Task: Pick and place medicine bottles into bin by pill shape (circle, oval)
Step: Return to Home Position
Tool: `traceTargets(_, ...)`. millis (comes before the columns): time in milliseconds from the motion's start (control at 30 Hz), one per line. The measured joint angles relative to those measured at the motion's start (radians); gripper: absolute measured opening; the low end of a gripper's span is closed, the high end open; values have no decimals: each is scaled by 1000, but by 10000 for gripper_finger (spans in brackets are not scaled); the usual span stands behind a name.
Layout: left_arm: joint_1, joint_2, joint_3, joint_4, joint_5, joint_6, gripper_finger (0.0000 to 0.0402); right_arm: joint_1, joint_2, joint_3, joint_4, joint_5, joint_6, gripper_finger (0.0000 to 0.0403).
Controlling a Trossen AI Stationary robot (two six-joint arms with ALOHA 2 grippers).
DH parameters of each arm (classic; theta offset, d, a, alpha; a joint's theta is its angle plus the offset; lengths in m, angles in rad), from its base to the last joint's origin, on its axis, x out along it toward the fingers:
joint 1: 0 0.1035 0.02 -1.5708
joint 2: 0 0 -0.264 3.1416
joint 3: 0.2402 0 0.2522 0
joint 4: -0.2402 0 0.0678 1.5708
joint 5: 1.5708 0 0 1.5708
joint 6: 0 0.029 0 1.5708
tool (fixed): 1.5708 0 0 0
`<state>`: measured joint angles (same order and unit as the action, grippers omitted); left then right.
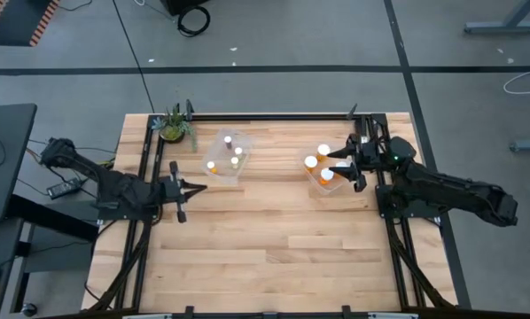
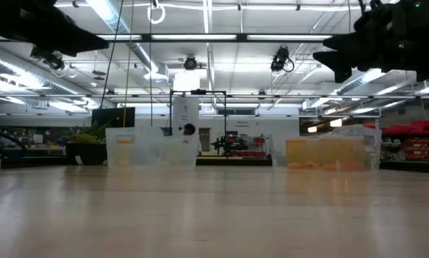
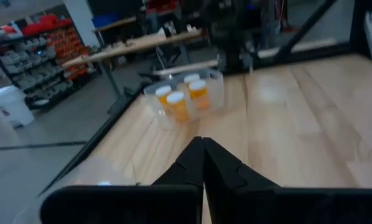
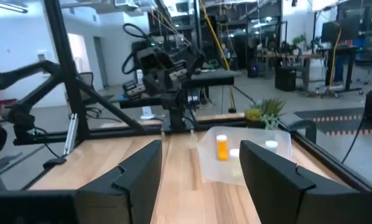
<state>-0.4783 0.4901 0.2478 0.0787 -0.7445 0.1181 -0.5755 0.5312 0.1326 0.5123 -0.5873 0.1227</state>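
— Pale wood planks, smooth and faintly glossy, make up the counter (image 1: 274,239), with black rails down both sides?

— Yes, and a grey floor all round it. A small spiky green plant (image 1: 174,125) in a pot sits at the back corner on the left arm's side. I'll place everything from that.

— How many bins?

— Two, both clear plastic, boxy with softened corners. The left bin (image 1: 219,152) stands just beside the plant, toward the counter's middle. The right bin (image 1: 334,187) is well apart from the plant, along the same back strip.

— And the bottles (image 1: 239,151)?

— Little cylinders with round white caps. Four caps show in the bin beside the plant, and one bottle there has a see-through orange body. In the bin far from the plant, three caps show plainly from above, on orange bodies. Part of that bin is covered from above, so I cannot tell whether it holds more.

— The claws?

— The left claw (image 1: 201,186) hovers near the plant, a little forward of it and in front of the near bin. Its two dark fingers are pinched together and empty. The right claw (image 4: 200,149) hangs high over the bin far from the plant, with its fingers spread wide and gripping nothing.
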Motion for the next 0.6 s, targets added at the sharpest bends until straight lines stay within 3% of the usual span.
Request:
traceTargets(267, 139, -145, 0, -62, 172, 32, 5, 0, -80, 0, -123, 1, -7, 222)
traceTargets(500, 241, -165, -37, -92, 437, 23, 12, 0, -95, 29, -123, 18, -22, 222)
traceTargets(600, 267, -164, -74, -85, 487, -3, 6, 0, -95, 54, -123, 18, -22, 222)
